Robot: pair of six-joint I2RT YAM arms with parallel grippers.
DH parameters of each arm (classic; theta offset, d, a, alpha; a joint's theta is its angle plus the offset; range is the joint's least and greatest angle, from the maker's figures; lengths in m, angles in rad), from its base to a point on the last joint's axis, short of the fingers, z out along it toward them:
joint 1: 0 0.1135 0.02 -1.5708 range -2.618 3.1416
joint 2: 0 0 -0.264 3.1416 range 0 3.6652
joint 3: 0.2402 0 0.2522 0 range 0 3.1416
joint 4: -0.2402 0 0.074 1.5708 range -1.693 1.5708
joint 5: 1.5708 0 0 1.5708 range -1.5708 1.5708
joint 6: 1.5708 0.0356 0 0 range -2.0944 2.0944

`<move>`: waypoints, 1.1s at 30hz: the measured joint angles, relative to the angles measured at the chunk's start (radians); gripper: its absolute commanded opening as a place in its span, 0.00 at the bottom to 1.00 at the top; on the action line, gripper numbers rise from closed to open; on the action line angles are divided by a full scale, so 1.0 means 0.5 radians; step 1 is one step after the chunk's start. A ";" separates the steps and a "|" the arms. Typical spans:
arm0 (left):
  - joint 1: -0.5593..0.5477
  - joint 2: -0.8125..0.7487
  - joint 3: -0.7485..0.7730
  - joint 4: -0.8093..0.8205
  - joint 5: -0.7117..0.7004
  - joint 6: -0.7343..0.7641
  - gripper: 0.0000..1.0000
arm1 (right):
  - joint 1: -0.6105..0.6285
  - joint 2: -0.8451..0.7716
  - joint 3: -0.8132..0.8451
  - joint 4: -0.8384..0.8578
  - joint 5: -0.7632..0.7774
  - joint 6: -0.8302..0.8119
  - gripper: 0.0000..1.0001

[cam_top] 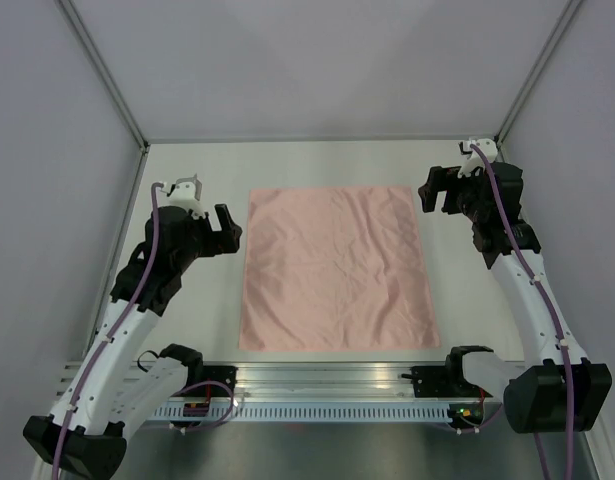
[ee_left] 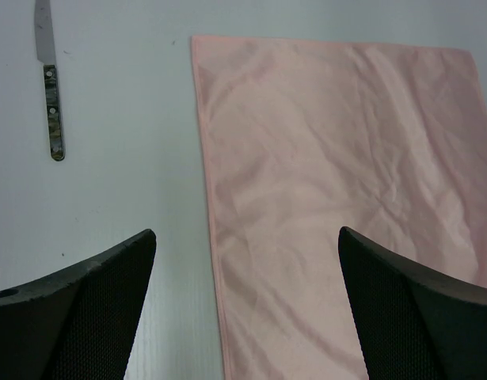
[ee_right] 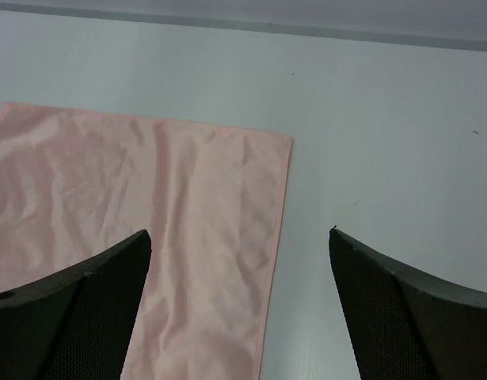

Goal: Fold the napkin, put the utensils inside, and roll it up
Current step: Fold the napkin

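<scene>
Jaws on both my arms gape empty beside the napkin [cam_top: 335, 268], spread flat and unfolded on the desk [cam_top: 287, 165], knife [ee_left: 50, 107] lying apart: folding, filling and rolling all remain.

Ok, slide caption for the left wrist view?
Open left gripper above the edge of the flat salmon-pink cloth napkin; a dark-handled metal knife lies apart.
</scene>
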 measured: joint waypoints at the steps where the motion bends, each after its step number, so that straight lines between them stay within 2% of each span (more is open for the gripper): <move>1: 0.000 0.002 0.000 0.000 0.004 0.003 1.00 | 0.000 0.001 0.000 0.000 0.001 -0.001 0.98; 8: -0.003 0.024 0.005 0.000 0.057 0.013 0.96 | 0.000 0.009 0.000 -0.014 0.002 -0.016 0.98; 12: -0.100 0.110 0.079 -0.020 0.064 0.011 0.95 | 0.000 0.018 0.000 -0.045 0.002 -0.021 0.98; 14: -0.246 0.159 0.148 -0.028 0.021 0.000 0.95 | 0.000 0.027 0.000 -0.055 0.002 -0.021 0.98; 18: -0.719 0.306 0.253 0.023 -0.158 -0.079 0.94 | 0.000 0.067 0.001 -0.076 0.011 -0.020 0.98; 21: -1.108 0.509 0.260 0.133 -0.353 -0.142 0.94 | 0.000 0.103 0.001 -0.086 0.056 -0.021 0.98; 24: -1.452 0.854 0.272 0.272 -0.510 -0.190 0.93 | 0.000 0.114 0.001 -0.085 0.111 -0.021 0.98; 29: -1.798 1.411 0.353 0.470 -0.591 -0.242 0.90 | 0.000 0.114 0.001 -0.080 0.188 -0.021 0.98; 33: -2.024 1.785 0.534 0.637 -0.592 -0.246 0.86 | 0.000 0.114 0.001 -0.070 0.231 -0.021 0.98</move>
